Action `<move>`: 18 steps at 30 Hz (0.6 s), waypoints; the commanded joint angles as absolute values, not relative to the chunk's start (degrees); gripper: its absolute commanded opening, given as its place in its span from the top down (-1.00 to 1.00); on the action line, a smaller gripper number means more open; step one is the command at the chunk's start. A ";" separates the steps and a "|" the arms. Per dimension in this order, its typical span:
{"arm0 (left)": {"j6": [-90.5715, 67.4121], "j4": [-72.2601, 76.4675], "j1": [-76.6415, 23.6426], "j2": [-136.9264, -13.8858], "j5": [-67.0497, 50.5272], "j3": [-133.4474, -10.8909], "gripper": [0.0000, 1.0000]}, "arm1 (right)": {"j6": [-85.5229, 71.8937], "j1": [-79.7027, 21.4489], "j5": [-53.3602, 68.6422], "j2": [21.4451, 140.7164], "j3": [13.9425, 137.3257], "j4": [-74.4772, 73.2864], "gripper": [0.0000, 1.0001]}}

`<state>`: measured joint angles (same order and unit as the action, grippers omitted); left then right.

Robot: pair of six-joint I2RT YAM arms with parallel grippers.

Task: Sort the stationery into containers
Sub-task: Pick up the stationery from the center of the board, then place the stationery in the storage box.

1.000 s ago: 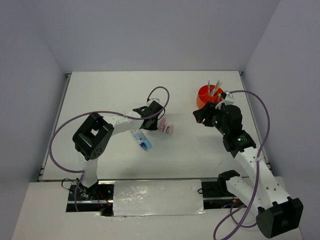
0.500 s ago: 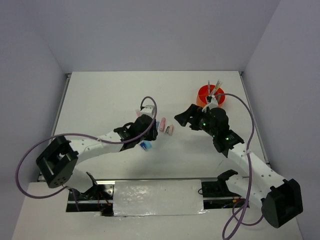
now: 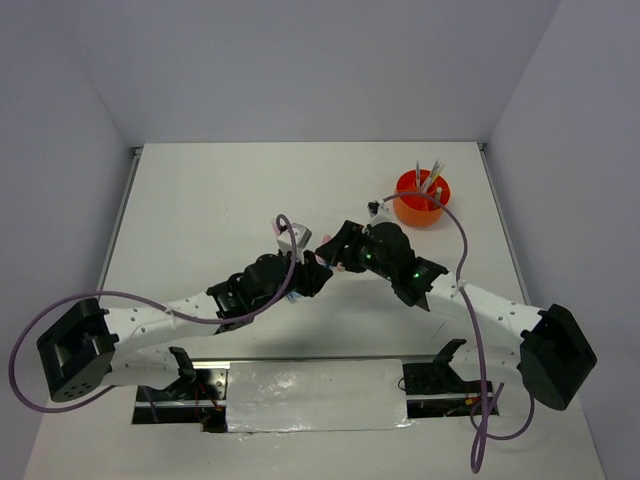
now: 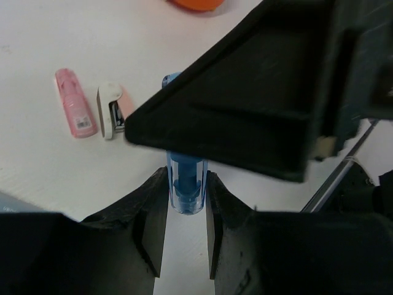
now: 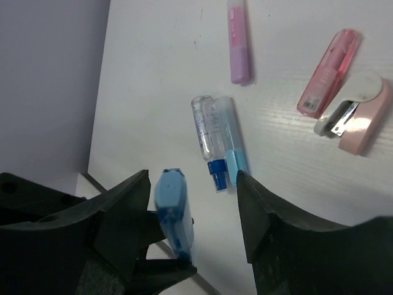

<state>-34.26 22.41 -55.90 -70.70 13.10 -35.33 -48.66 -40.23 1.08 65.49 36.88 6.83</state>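
At table [image 3: 200, 200] centre: left tool [image 4: 186, 206] clamped on blue-and-clear piece [image 4: 185, 178]; right tool [image 5: 195, 206] spread wide, empty; pink stick [image 4: 75, 110] print unreadable.

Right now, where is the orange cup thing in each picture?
Top external: the orange organiser sits at the upper right.
Left wrist: only an orange sliver at the top edge.
Right wrist: not in it.
Shared landmark: the pink stapler shows in both wrist views.
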 commanded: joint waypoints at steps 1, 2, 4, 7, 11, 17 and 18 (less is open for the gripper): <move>-31.56 29.79 -56.60 -67.68 12.57 -34.63 1.00 | -49.83 -43.49 -3.25 67.32 40.25 8.96 -0.29; -31.47 29.97 -56.60 -67.41 12.74 -34.28 1.00 | -50.01 -44.03 -3.51 67.59 40.25 9.31 -0.04; -31.03 29.27 -56.60 -66.89 13.01 -34.28 0.96 | -50.27 -45.00 -3.78 68.03 40.17 10.02 0.56; -30.85 26.46 -56.60 -67.15 14.23 -35.15 0.18 | -50.62 -45.61 -5.36 66.89 39.82 10.81 1.00; -32.17 20.93 -56.60 -66.71 17.39 -36.21 -0.99 | -45.12 -44.30 -11.50 62.51 41.48 8.18 1.00; -34.54 9.86 -56.60 -63.38 19.77 -36.91 -0.99 | -30.01 -29.14 -21.96 60.38 43.94 7.20 1.00; -34.54 7.58 -56.60 -62.93 19.86 -37.09 -0.98 | -26.40 -26.74 -25.63 61.16 44.29 8.16 1.00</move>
